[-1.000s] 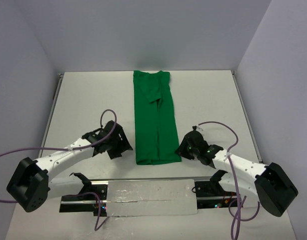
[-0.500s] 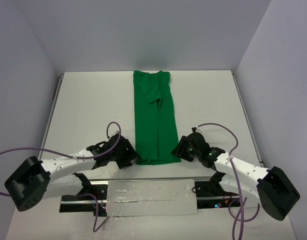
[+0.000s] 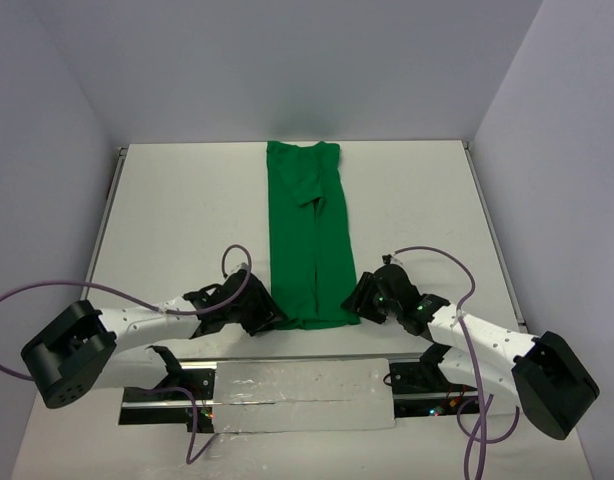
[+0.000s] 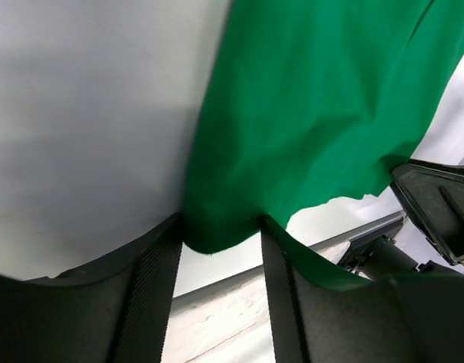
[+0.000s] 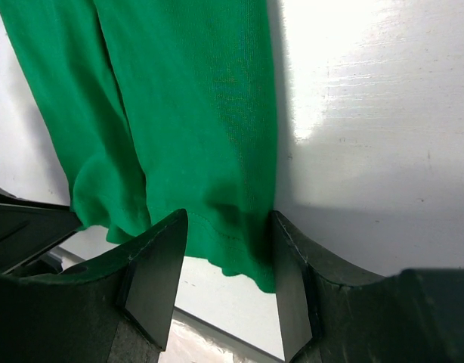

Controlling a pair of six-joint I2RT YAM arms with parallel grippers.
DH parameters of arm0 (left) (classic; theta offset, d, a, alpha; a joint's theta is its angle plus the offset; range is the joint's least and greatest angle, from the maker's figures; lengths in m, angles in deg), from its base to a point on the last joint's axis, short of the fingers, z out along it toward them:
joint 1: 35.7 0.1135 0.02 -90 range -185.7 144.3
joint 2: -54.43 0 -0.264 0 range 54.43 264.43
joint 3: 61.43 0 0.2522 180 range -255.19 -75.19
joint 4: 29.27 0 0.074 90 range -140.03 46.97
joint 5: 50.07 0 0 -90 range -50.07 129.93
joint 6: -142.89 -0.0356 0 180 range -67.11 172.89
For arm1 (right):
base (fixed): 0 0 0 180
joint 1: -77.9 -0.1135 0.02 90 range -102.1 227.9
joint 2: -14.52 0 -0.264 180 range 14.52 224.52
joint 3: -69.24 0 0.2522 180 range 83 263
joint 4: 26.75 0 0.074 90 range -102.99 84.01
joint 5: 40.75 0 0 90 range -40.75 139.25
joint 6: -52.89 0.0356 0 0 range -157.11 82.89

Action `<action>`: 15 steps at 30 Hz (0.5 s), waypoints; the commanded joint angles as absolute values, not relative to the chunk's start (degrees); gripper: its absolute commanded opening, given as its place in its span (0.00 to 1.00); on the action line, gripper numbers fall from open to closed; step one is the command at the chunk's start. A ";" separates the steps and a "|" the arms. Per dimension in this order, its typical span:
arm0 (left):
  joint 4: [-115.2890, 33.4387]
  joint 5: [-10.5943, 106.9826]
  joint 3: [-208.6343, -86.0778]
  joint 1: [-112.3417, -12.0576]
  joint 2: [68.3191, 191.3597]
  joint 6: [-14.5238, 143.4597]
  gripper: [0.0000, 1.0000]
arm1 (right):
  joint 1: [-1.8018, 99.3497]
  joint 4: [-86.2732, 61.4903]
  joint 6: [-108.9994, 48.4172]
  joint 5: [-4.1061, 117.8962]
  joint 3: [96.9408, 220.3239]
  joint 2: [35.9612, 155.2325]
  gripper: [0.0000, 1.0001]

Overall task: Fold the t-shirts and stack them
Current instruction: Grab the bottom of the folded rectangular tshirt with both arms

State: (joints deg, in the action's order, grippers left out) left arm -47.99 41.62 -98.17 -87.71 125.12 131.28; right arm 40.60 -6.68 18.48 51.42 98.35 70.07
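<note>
Left arm: reaches low across the white table (image 3: 177,210) from its base at the near-left corner. Purple cable (image 3: 27,300) loops off to the side.

Left gripper (image 3: 270,318): sits at the near-left corner of the t-shirt (image 3: 309,240). In the left wrist view its fingers (image 4: 153,287) stand well apart. The rounded corner of the green hem (image 4: 217,234) lies in the gap between them, down on the table. Nothing pinched; jaws wide, cloth only straddled.

T-shirt: bright green, folded lengthwise into one long narrow strip. It lies flat along the middle of the table, from the far edge to just short of the metal plate (image 3: 297,392) at the near edge. A sleeve is folded across the far end, and a seam line runs down the middle. Hem end slightly rumpled in the left wrist view (image 4: 315,98).

Right gripper (image 3: 355,300): at the near-right corner of the strip, mirroring the left. In the right wrist view the fingers (image 5: 153,257) are spread, with the right edge and hem of the shirt (image 5: 179,98) lying between them on the table. Not clamped.

Right arm: stretches back to its base at the near-right, its purple cable (image 3: 457,270) arching over it.
</note>
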 commanded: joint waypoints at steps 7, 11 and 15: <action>-51.13 38.45 -100.24 -90.72 131.77 131.20 0.42 | 40.81 2.15 17.56 50.48 96.62 66.98 0.55; -55.11 36.76 -101.14 -90.90 129.64 131.34 0.43 | 40.81 5.74 16.77 49.28 96.79 65.00 0.56; -59.19 34.67 -101.31 -90.98 126.40 132.16 0.53 | 40.90 6.81 16.88 47.91 96.58 63.01 0.57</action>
State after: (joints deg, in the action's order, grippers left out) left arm -49.05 39.70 -101.09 -90.52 128.74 132.22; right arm 40.67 0.28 18.12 50.96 97.90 64.51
